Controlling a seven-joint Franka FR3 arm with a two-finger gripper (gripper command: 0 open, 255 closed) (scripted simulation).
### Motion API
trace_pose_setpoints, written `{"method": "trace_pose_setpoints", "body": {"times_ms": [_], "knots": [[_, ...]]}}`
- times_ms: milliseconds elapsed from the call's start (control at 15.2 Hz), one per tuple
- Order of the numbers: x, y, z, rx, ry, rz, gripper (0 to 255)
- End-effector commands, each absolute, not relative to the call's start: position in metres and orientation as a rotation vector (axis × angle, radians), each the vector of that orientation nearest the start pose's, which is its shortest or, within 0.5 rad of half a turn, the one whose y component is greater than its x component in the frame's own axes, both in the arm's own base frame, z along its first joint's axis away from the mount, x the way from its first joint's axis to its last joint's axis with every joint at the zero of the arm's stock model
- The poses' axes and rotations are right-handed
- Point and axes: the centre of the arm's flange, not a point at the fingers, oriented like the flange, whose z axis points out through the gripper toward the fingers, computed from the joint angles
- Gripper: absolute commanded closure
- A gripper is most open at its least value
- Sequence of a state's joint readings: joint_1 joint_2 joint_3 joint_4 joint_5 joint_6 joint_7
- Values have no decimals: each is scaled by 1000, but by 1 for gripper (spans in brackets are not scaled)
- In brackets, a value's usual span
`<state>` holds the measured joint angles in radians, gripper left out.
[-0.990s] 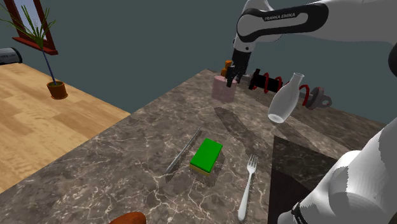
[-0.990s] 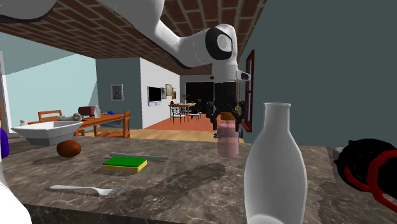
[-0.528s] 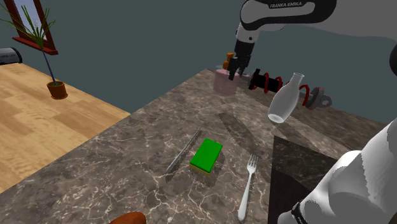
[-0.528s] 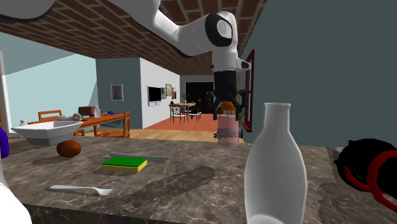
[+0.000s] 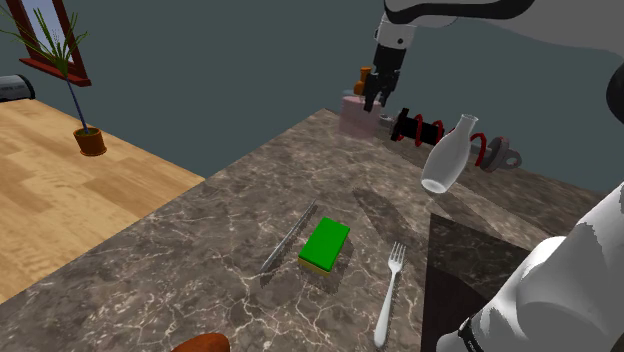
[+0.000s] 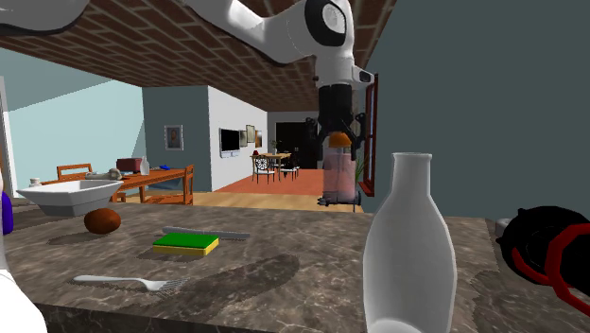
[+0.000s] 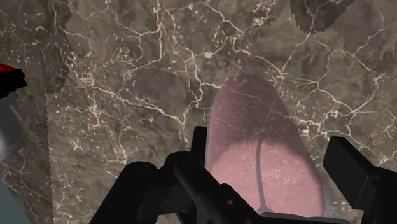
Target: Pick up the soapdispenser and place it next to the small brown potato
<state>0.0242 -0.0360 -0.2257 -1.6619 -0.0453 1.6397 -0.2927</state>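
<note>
Soap dispenser (image 5: 352, 118), pink and translucent with an orange pump, is clasped at its top by the black gripper (image 5: 373, 100). The white arm (image 5: 560, 25) is stretched far out, hand pointed straight down over the marble counter's (image 5: 200, 250) far edge. The brown potato (image 6: 102, 220) is seen well apart, at the second exterior view's left.

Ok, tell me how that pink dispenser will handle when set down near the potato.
Tall and narrow, the dispenser may tip if released tilted. Its smooth, see-through body looks rigid but perhaps slippery. The gripper clasps it near the top, so it might swing while carried.
</note>
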Motion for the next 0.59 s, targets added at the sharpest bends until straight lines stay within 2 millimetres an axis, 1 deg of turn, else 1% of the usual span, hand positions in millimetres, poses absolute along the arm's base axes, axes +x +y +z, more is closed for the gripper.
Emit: {"method": "trace_pose_setpoints", "body": {"times_ms": [0, 528], "knots": [[537, -116, 617, -3177, -149, -6, 255], [537, -116, 659, -3177, -149, -6, 255]]}}
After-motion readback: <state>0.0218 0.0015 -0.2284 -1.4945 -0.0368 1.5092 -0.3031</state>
